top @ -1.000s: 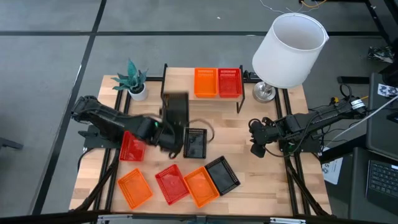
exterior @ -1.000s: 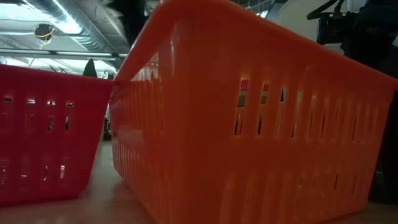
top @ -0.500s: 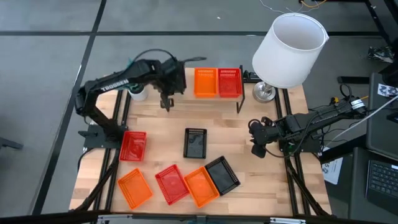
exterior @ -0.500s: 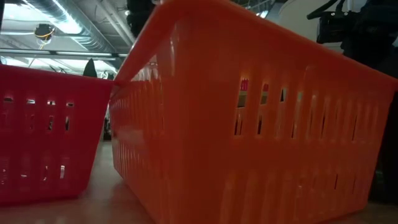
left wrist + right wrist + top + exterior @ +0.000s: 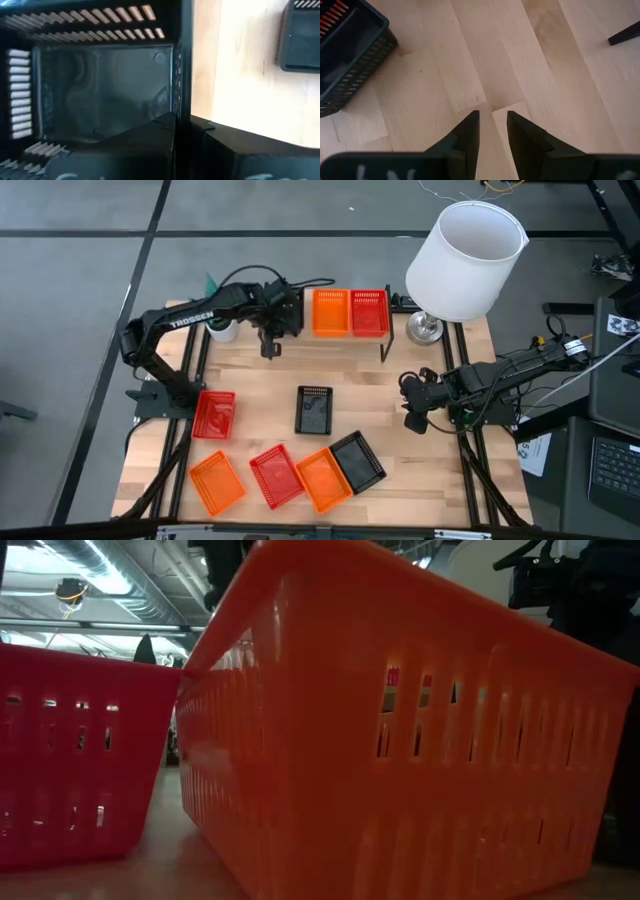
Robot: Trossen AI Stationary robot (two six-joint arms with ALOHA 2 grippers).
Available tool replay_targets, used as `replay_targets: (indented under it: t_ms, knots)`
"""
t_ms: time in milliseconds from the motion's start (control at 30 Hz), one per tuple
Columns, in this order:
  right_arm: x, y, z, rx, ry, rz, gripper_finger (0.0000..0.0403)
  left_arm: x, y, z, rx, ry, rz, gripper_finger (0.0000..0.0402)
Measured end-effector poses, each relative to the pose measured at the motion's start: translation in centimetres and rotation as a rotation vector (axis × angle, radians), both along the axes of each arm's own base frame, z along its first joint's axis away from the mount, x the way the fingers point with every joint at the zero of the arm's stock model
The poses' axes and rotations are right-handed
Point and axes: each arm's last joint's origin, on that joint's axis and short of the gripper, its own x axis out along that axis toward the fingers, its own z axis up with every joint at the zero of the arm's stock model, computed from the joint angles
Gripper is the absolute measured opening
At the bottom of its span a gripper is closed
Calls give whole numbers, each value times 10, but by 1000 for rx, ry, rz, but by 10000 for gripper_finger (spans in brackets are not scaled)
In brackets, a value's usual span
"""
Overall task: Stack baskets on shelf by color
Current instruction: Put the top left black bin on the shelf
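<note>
The light-wood shelf (image 5: 300,292) at the table's far edge carries an orange basket (image 5: 331,312) and a red basket (image 5: 369,312) side by side. My left gripper (image 5: 282,320) is at the shelf's left end, shut on a black basket (image 5: 100,90). Whether that basket rests on the shelf I cannot tell. On the table stand another black basket (image 5: 314,410), a red one (image 5: 213,414), and a near row of orange (image 5: 217,483), red (image 5: 276,475), orange (image 5: 322,478) and black (image 5: 357,460). My right gripper (image 5: 492,120) hangs open over bare wood at the table's right. My left gripper has one side wall of the black basket, at its rim (image 5: 182,100), pinched with one finger (image 5: 145,140) inside the basket and the other (image 5: 235,150) outside. The fingers slant down from above. The basket sits open side up.
A large white lamp (image 5: 465,260) stands at the far right corner and a small potted plant (image 5: 218,315) at the far left. In the low view an orange basket (image 5: 400,740) and a red basket (image 5: 70,770) fill the foreground. Cables and equipment lie off the right edge.
My left gripper has carried the black basket from above the middle of the table toward the far edge, to the shelf's left end, turning as it went; in the last half second it shifted only slightly toward the orange basket. It has stayed shut.
</note>
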Motion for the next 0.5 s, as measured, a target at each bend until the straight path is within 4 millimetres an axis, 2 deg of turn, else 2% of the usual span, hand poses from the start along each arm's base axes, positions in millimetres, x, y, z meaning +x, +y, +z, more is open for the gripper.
replay_targets:
  t_ms: [100, 500]
  knots:
    - [0, 0, 0, 0, 0, 1, 99, 3, -1, -5, 8, -17, -7, 0]
    - [0, 0, 0, 0, 0, 0, 99, 4, -1, -5, 18, -19, -4, 14]
